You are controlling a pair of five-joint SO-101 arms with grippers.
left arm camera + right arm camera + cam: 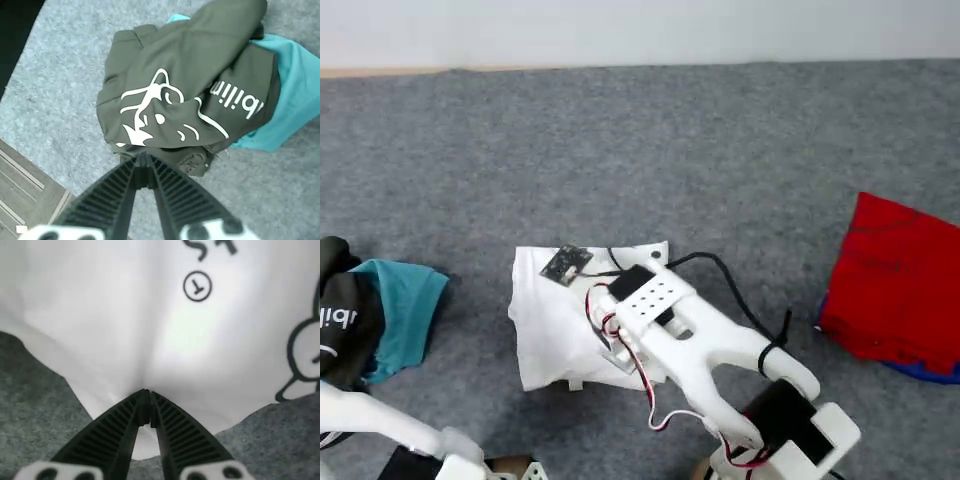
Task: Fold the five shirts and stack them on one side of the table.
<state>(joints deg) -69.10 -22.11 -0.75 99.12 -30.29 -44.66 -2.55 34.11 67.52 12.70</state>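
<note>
While the high view hides the grip under the right arm, its wrist view shows the right tool (143, 395) closed, pinching the white shirt (545, 320) near its edge. The left tool (143, 159) is shut too, tips well above the dark shirt (175, 85), which lies on a teal shirt (295, 90) — a red shirt (900, 280) sits well apart.

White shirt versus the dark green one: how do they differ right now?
The white shirt lies fairly flat mid-table on the grey mat; the dark green shirt is bunched at the table's edge over a teal shirt. The white shirt has dark print, the dark green shirt white print. Shared: the right pincer is shut at the white one's edge, the left pincer high above the green one.
</note>
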